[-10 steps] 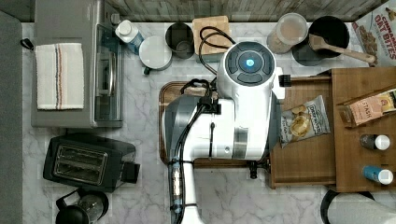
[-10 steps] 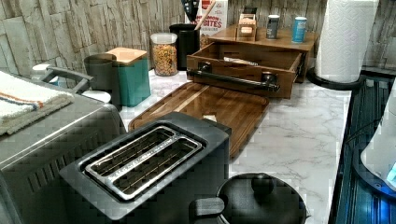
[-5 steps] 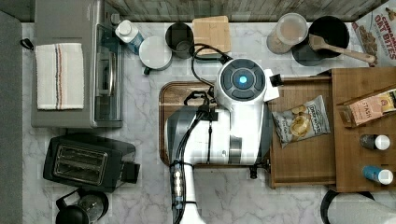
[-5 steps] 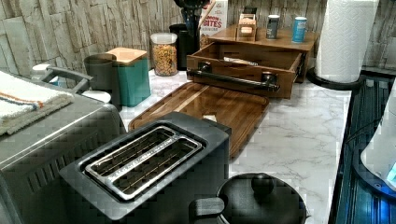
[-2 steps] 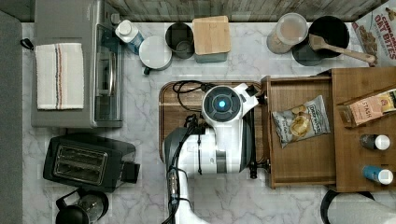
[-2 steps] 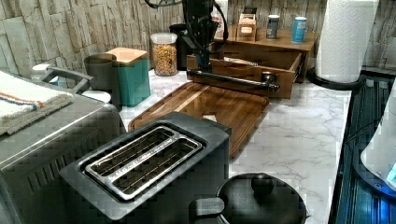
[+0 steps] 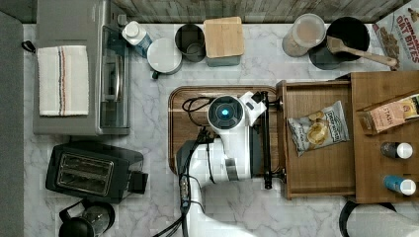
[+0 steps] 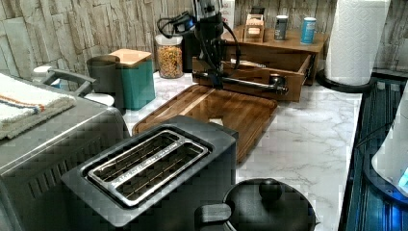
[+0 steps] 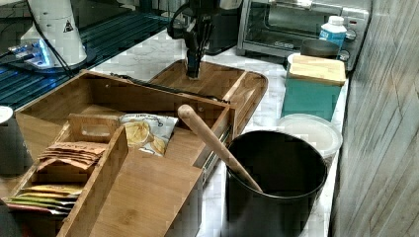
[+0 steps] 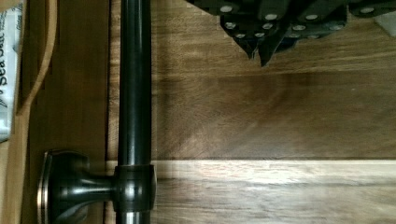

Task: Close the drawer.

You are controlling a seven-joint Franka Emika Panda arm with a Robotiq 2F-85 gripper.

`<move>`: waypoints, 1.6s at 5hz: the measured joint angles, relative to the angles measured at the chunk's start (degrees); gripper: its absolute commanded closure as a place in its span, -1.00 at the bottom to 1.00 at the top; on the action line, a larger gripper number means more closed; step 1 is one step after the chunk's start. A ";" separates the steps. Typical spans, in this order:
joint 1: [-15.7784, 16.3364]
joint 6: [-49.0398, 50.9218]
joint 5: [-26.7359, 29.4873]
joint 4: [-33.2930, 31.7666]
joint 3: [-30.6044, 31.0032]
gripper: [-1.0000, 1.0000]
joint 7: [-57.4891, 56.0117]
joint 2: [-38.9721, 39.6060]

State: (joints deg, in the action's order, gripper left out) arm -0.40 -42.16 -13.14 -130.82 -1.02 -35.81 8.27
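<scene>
The drawer (image 7: 321,170) stands pulled out of the wooden cabinet (image 7: 383,84), with a chip bag (image 7: 317,127) lying inside. Its dark metal handle bar (image 7: 267,143) runs along the front. In the left view my gripper (image 8: 217,82) hangs just in front of the handle (image 8: 240,82), low over the darker wooden tray (image 8: 226,110). The wrist view has the handle (image 10: 135,93) beside my gripper (image 10: 259,53), whose fingertips meet with nothing between them and a gap of tray wood separating them from the bar. In the right view the gripper (image 9: 192,73) points down at the tray (image 9: 217,81) beyond the drawer (image 9: 74,98).
A toaster oven (image 7: 81,69), a toaster (image 7: 91,170) and a kettle (image 7: 81,224) line the top view's left. A teal canister (image 7: 223,39), mugs, a jar (image 7: 306,32) and a black pot with a wooden spoon (image 7: 346,37) stand along the back. A paper towel roll (image 8: 358,38) is by the cabinet.
The arm has swung toward the top view's bottom and come down, so the gripper is now low over the tray in front of the handle.
</scene>
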 measured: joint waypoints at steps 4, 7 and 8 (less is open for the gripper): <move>-3.74 -8.84 -1.32 -2.91 2.04 1.00 -7.02 3.15; -10.53 -6.77 3.70 -2.24 -2.05 1.00 -22.27 4.25; -12.84 -6.10 6.40 -0.78 -2.31 1.00 -28.54 4.62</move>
State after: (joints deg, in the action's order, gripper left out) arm -13.24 -48.26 -6.75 -131.60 -3.33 -64.35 12.89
